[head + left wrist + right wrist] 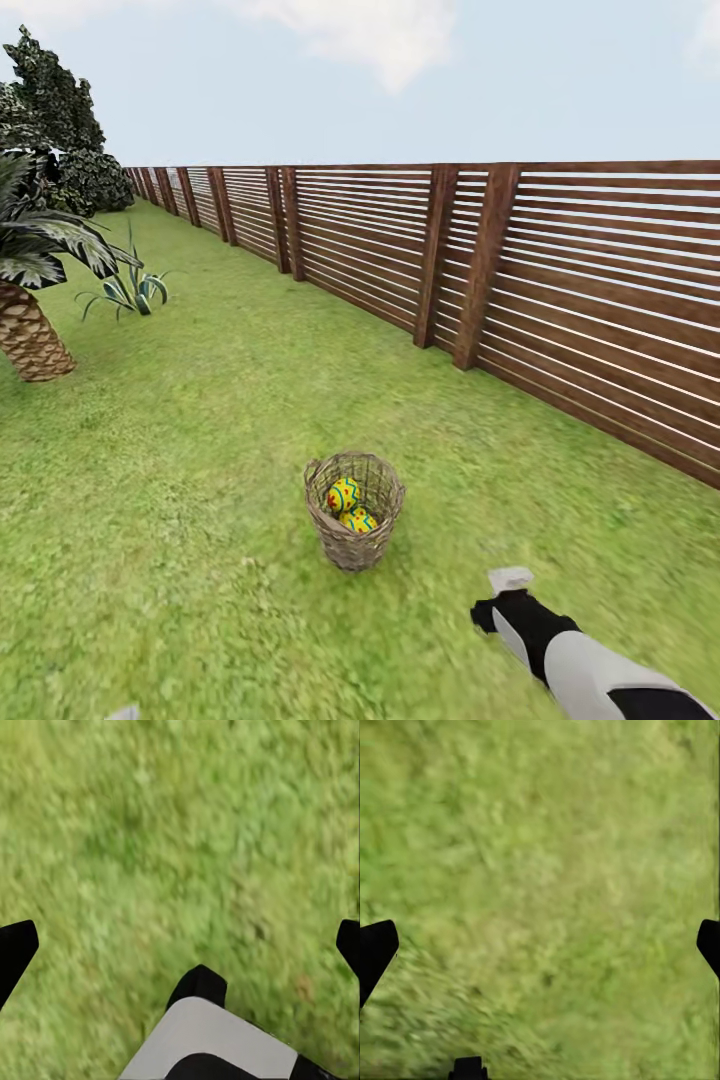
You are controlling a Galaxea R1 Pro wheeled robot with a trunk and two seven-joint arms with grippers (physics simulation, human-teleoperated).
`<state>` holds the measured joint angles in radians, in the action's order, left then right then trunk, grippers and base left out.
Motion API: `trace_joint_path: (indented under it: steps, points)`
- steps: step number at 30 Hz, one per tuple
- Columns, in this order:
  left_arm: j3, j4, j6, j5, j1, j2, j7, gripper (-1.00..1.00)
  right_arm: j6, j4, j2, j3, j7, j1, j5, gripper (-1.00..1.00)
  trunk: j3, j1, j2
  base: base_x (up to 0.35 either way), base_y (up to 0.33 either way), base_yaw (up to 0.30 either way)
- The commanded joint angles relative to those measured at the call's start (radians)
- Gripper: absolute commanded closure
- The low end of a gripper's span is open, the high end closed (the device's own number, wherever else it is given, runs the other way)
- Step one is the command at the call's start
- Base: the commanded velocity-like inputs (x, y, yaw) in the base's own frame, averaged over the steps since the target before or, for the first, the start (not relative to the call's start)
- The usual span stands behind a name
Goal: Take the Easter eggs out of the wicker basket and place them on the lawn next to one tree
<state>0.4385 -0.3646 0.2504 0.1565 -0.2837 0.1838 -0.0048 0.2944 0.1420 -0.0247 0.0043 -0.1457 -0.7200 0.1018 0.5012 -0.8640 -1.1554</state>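
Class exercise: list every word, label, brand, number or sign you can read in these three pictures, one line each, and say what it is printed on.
There is no readable text.
The Easter eggs in the wicker basket carry only zigzag bands and dots, no letters.
The fence, the lawn and the right arm bear no label, number or sign.

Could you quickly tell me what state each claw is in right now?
Left claw: open, empty, with only the lawn between its fingers.
Right claw: open, empty, over grass.
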Motion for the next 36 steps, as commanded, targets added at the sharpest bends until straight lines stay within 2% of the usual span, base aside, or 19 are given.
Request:
trace_joint_path:
  steps: [1, 3, 4, 6, 7, 11, 13, 15, 17, 20, 24, 29, 36]
  points:
    - [0.002, -0.054, 0.076, 0.008, -0.025, 0.001, -0.001, -1.0, 0.017, 0.002, 0.0, -0.001, -0.006, -0.018, 0.01, -1.0, 0.001, 0.0, -0.001, 0.0, 0.0, 0.0]
    - [-0.001, -0.156, 0.202, 0.007, -0.075, -0.003, -0.002, -1.0, 0.039, 0.002, 0.0, -0.001, -0.017, -0.048, 0.01, -1.0, 0.001, 0.0, -0.001, 0.0, 0.0, 0.0]
    - [-0.011, -0.231, 0.271, 0.006, -0.117, -0.014, -0.001, -1.0, 0.061, 0.002, 0.0, -0.001, -0.023, -0.068, 0.01, -1.0, 0.001, 0.0, -0.001, 0.0, 0.0, 0.0]
    - [-0.047, -0.313, 0.33, 0.005, -0.171, -0.027, -0.001, -1.0, 0.092, 0.002, 0.001, -0.001, -0.026, -0.091, 0.009, -1.0, 0.001, 0.0, -0.001, 0.0, 0.0, 0.0]
    - [-0.059, -0.329, 0.34, 0.005, -0.183, -0.029, -0.001, -1.0, 0.1, 0.003, 0.001, -0.001, -0.026, -0.096, 0.009, -1.0, 0.001, 0.0, -0.001, 0.0, 0.0, 0.0]
    - [-0.147, -0.399, 0.372, 0.007, -0.269, -0.051, -0.002, -1.0, 0.128, 0.007, 0.002, -0.001, -0.026, -0.124, 0.007, -1.0, 0.001, 0.0, -0.001, 0.0, 0.0, 0.0]
    - [-0.163, -0.424, 0.376, 0.007, -0.301, -0.065, -0.002, -1.0, 0.131, 0.015, 0.003, -0.001, -0.024, -0.13, 0.006, -1.0, 0.001, 0.0, -0.001, 0.0, 0.0, 0.0]
    - [-0.18, -0.496, 0.381, 0.009, -0.331, -0.078, -0.002, -1.0, 0.133, 0.026, 0.003, -0.002, -0.022, -0.134, 0.007, -1.0, 0.001, 0.0, -0.001, 0.0, 0.0, 0.0]
    - [-0.185, -0.547, 0.379, 0.011, -0.341, -0.083, -0.005, -1.0, 0.129, 0.028, 0.005, -0.001, -0.02, -0.135, 0.008, -1.0, 0.001, 0.0, -0.001, 0.0, 0.0, 0.0]
    - [-0.188, -0.568, 0.378, 0.011, -0.344, -0.086, -0.007, -1.0, 0.126, 0.029, 0.008, 0.001, -0.019, -0.134, 0.008, -1.0, 0.001, 0.0, -0.001, 0.0, 0.0, 0.0]
    - [-0.192, -0.562, 0.378, 0.009, -0.345, -0.09, -0.008, -1.0, 0.123, 0.03, 0.023, 0.003, -0.018, -0.134, 0.011, -1.0, 0.001, 0.0, -0.001, 0.06, 0.0, 0.0]
    - [-0.195, -0.554, 0.382, 0.006, -0.345, -0.087, -0.006, -1.0, 0.126, 0.03, 0.027, 0.002, -0.017, -0.134, 0.01, -1.0, 0.0, 0.0, -0.001, 0.281, 0.0, -0.124]
    - [-0.222, -0.555, 0.449, 0.003, -0.345, -0.078, -0.005, -1.0, 0.129, 0.03, 0.033, 0.0, -0.017, -0.134, 0.008, -1.0, -0.004, 0.0, -0.001, 0.307, 0.127, -0.261]
